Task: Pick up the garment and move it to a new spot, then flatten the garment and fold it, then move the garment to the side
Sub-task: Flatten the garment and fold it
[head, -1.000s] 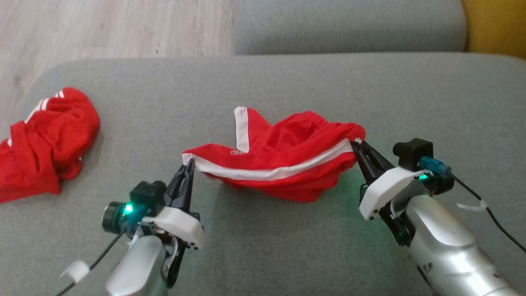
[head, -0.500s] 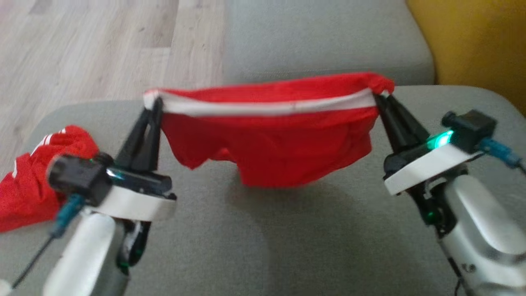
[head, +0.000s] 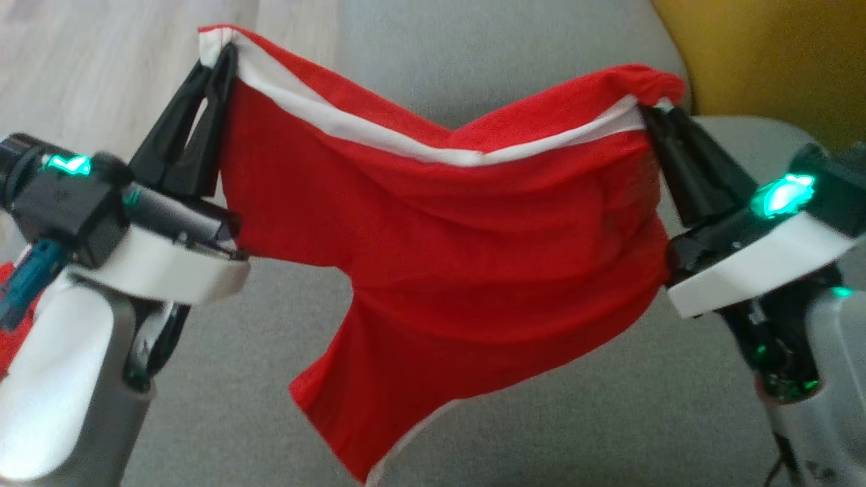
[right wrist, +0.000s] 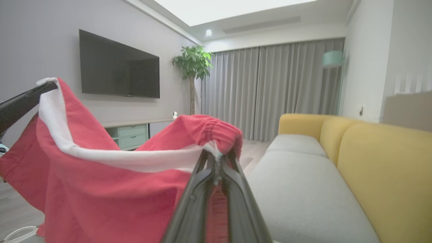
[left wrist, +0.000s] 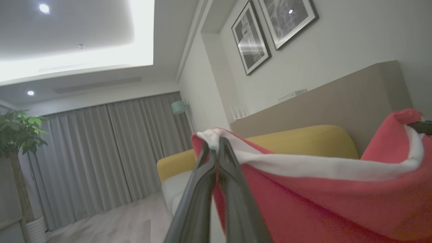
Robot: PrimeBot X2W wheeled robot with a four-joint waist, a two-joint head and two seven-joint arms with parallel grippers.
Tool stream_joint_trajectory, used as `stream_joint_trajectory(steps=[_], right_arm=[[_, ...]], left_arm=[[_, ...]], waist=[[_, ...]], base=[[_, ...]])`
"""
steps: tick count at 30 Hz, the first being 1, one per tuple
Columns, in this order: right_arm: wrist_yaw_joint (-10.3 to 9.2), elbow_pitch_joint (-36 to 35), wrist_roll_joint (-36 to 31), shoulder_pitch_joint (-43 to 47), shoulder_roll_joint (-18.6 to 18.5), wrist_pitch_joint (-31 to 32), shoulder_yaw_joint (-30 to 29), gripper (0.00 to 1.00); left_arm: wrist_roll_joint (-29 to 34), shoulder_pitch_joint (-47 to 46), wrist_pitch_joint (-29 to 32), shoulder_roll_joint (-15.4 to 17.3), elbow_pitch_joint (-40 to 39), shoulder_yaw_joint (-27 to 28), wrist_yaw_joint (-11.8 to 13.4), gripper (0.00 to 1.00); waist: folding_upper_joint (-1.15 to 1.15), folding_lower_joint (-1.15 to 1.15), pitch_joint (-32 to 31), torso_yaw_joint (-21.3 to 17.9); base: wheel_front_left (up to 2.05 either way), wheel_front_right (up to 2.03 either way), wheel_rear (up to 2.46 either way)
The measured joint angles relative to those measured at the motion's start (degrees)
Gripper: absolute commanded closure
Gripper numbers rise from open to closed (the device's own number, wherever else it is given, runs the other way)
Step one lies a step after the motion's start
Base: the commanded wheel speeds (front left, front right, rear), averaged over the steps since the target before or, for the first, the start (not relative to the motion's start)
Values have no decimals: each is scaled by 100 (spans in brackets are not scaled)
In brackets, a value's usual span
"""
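Note:
A pair of red shorts [head: 460,270] with a white side stripe hangs in the air above the grey sofa seat, stretched between both grippers. My left gripper [head: 215,51] is shut on the white-edged corner at the upper left. My right gripper [head: 653,111] is shut on the gathered waistband at the upper right. The left wrist view has the left gripper [left wrist: 216,143] pinching the shorts [left wrist: 320,202]. In the right wrist view the right gripper [right wrist: 217,157] nips the shorts [right wrist: 101,195]. The other red garment is mostly hidden behind my left forearm; a red sliver [head: 4,345] peeks out there.
The grey sofa seat [head: 541,419] lies under the hanging cloth. A yellow backrest [head: 764,47] rises at the far right and wooden floor [head: 101,54] lies at the far left. A wall television [right wrist: 118,67] and a potted plant [right wrist: 192,64] stand across the room.
Both grippers have lifted the shorts off the seat and up, and the cloth now hangs open between them. The head camera has shifted, so the red pile at the left has slipped behind my left arm.

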Motion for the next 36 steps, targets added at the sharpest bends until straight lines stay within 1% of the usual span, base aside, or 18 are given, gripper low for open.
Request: stream_joint_trajectory(steps=[2,5,8,11,15,17,21,23,24,26,31,33,34,36], right_arm=[[0,71,15,-16,123,131,35,100],[0,483,16,-209,285,230,154,100],[0,1114,5,-961,403,199,289,100],[0,1895,-88,-2149,586,-143,321,100],[0,2925,-503,-3528,827,-838,140,100],[0,3409,-548,-3947,944,-1098,32,100],[0,4192,-719,-4463,1003,-1535,-14,100],[0,4581,-888,-4631,1009,-1752,22,100],[0,4581,-888,-4631,1009,-1752,22,100],[0,4949,-944,-4653,1034,-1936,96,100],[0,5689,-1014,-4377,1094,-2369,441,100],[0,5813,-984,-4202,1094,-2484,564,100],[0,5833,-913,-4010,1095,-2554,683,100],[0,5761,-724,-3818,1095,-2610,773,100]], left_arm=[[-18,-143,24,-3,211,-12,-64,100],[-69,-423,15,-3,636,-27,-166,100],[-64,-1010,-63,-1,1154,-24,-271,100],[27,-1867,-344,-1,1727,2,-369,100],[203,-2994,-870,-81,2348,24,-402,100],[257,-3415,-1115,-215,2602,23,-416,100],[294,-3900,-1488,-611,2949,-43,-413,100],[300,-3929,-1616,-748,3142,-131,-413,100],[300,-3929,-1616,-748,3142,-131,-413,100],[298,-3847,-1700,-856,3383,-186,-414,100],[250,-3239,-1864,-984,3687,-279,-413,100],[218,-2937,-1909,-1002,3680,-277,-414,100],[216,-2621,-1929,-1003,3576,-267,-412,100],[221,-2271,-1945,-1026,3239,-177,-364,100]], waist=[[0,0,149,-10],[0,0,434,-31],[0,2,831,-54],[0,3,1261,-84],[0,4,1807,-118],[0,3,2042,-120],[0,2,2446,-75],[0,2,2635,-34],[0,2,2635,-34],[-1,2,2801,12],[-1,2,3128,110],[-1,2,3193,131],[-1,2,3188,134],[0,0,3137,138]], base=[[0,0,0],[0,0,0],[0,0,0],[0,0,0],[0,0,0],[0,0,0],[0,0,0],[0,0,0],[0,0,0],[0,0,0],[0,0,0],[0,0,0],[0,0,0],[0,0,0]])
